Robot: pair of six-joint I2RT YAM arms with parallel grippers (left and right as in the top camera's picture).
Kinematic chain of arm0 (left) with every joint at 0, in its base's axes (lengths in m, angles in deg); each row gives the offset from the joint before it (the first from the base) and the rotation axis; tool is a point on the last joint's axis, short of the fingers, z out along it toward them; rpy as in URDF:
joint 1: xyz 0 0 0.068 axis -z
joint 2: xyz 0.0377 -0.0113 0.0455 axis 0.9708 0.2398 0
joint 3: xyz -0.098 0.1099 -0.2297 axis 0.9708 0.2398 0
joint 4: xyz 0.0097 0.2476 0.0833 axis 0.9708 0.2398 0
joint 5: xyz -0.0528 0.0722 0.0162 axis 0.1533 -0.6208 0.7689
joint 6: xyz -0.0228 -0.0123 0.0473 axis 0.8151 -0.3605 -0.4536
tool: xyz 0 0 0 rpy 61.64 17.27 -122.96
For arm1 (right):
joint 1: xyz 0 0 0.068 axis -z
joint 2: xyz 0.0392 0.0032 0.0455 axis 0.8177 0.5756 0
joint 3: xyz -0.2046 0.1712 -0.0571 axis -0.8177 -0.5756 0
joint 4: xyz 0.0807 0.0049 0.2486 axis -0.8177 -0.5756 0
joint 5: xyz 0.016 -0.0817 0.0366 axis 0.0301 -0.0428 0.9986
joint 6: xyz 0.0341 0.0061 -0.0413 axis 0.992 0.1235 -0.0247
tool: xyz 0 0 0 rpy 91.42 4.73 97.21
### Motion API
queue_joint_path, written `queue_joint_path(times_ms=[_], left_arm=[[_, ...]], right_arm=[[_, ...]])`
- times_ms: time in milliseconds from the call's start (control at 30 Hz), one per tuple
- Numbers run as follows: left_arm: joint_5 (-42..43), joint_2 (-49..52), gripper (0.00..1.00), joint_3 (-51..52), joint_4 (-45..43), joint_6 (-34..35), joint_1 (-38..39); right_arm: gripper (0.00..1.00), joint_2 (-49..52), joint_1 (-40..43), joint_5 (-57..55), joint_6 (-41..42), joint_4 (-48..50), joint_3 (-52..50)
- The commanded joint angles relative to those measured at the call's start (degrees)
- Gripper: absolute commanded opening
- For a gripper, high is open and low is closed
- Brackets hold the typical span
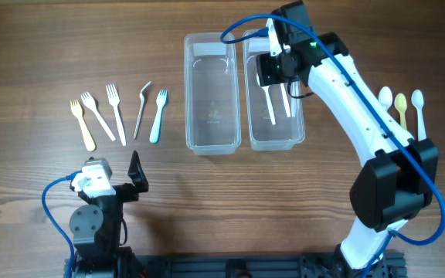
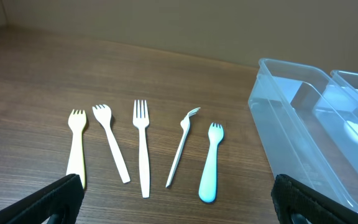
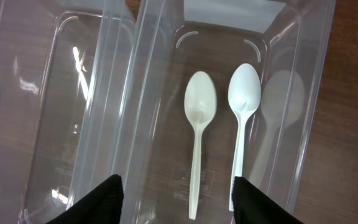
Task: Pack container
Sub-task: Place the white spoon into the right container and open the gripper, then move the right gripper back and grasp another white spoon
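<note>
R claw [image 3: 179, 200] hung w/ fingers wide apart, gripping nothing, over the right-hand clear rectangular plastic container [image 1: 275, 137] at the far edge of the wooden counter [image 1: 37, 46], approx. mid-way along. Inside lay two white plastic spoons [image 3: 199, 106], side by side, not touching. Left-hand clear plastic container [image 1: 213, 93] sat just beside it. Embossed marks [image 1: 213, 116] on the floors were too faint to read. L claw [image 2: 179, 200] was also spread open, holding nothing, near the front-left corner. Toward the left edge, in a row: pale yellow plastic fork [image 2: 76, 149], short white plastic fork [image 2: 110, 143], long white plastic fork [image 2: 141, 143], thin white fork on its side [image 2: 182, 146], light blue plastic fork [image 2: 211, 165]. By the right edge: white spoon [image 1: 385, 99], yellow spoon [image 1: 400, 108], second white spoon [image 1: 417, 108].
</note>
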Motion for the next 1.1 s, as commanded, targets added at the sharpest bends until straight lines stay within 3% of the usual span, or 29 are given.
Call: queue_joint_path(times_ms=[0,133,333,400,667,1067], left_arm=[[0.7,-0.5,1.00,0.4,-0.2,-1.0,0.3],[0.7,-0.5,1.00,0.4,-0.2,-1.1,0.3],[0.7,-0.5,1.00,0.4,-0.2,-1.0,0.3],[0.7,-0.5,1.00,0.4,-0.2,-1.0,0.3],[0.7,-0.5,1.00,0.4,-0.2,-1.0,0.3],[0.7,-0.5,1.00,0.4,-0.2,-1.0,0.3]], right_arm=[[0.58,0.7,0.8,-6.8,-0.8,-4.2,3.3],[0.57,0.1,5.5,-16.4,-0.8,-13.7,7.9],[0.56,-1.2,18.2,-12.9,-5.1,-19.5,7.3],[0.57,-1.2,22.1,-10.0,-9.5,-18.9,6.0],[0.57,-0.4,32.8,-9.8,-10.2,-11.8,-2.6],[0.57,-0.4,35.9,-8.7,-14.2,2.2,-16.7]])
